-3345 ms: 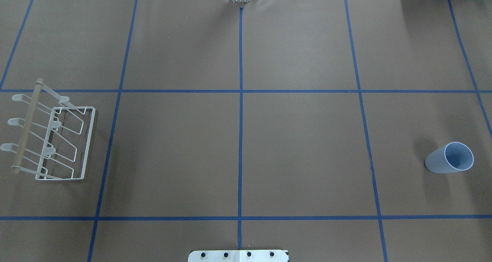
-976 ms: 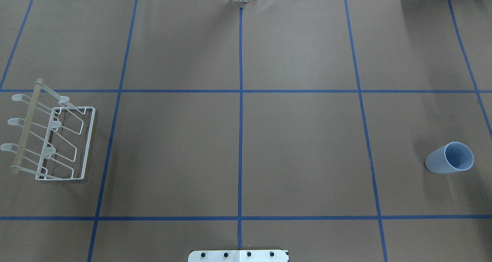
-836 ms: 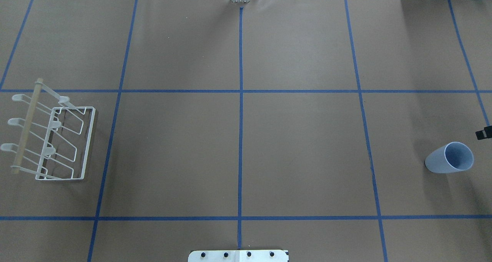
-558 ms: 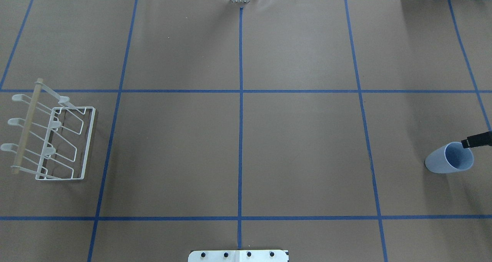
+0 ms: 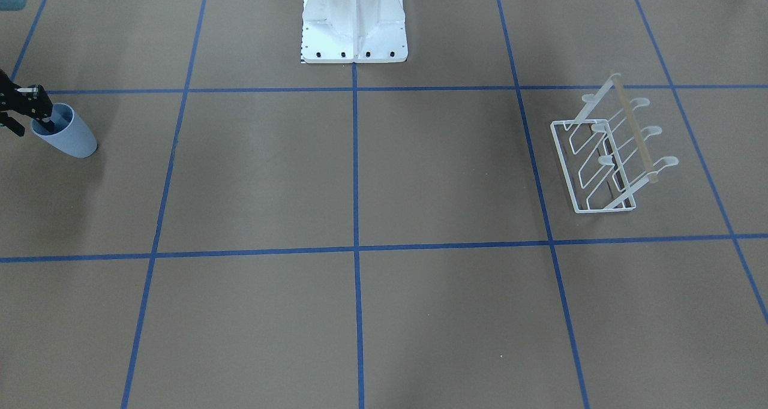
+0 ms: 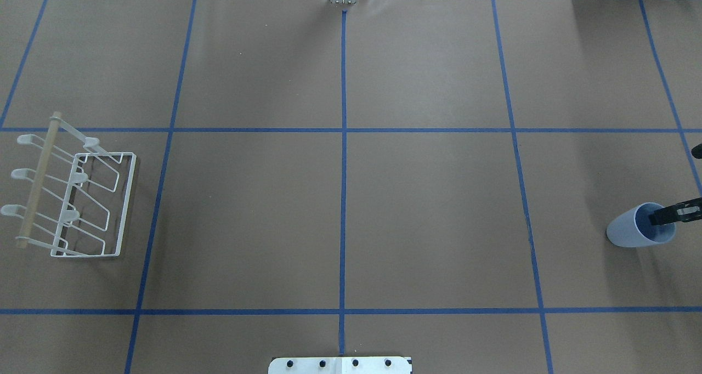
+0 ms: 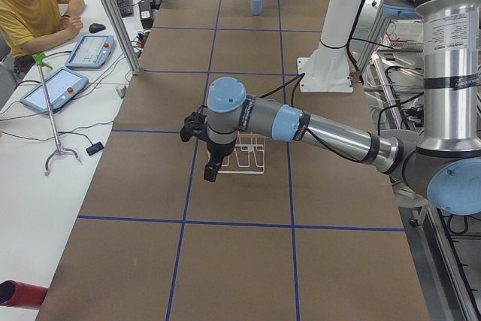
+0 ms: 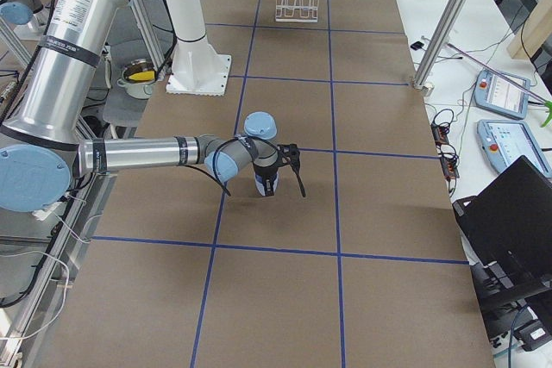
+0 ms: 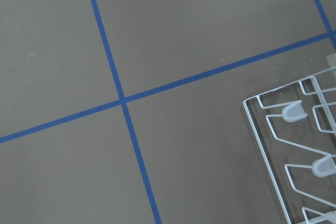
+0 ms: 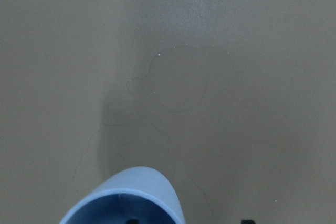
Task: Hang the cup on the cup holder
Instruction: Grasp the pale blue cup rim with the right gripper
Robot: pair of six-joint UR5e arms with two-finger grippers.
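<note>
The pale blue cup (image 6: 630, 232) stands upright, mouth up, at the table's right end; it also shows in the front view (image 5: 72, 138) and the right wrist view (image 10: 131, 192). My right gripper (image 6: 670, 215) (image 5: 29, 123) is open, one finger inside the cup and the other outside its wall. The white wire cup holder (image 6: 77, 198) (image 5: 606, 157) with its wooden bar stands at the left end. My left gripper (image 7: 212, 172) hovers over the holder (image 9: 294, 145); I cannot tell whether it is open or shut.
Blue tape lines divide the brown table. The white robot base plate (image 6: 340, 364) (image 5: 354, 19) sits at the near middle edge. An operator (image 7: 30, 5) sits beside the table, with tablets and a metal post (image 7: 113, 13) along that side.
My right gripper came in from the right edge and lowered, so that one finger now sits inside the cup. The cup and the holder have not moved.
</note>
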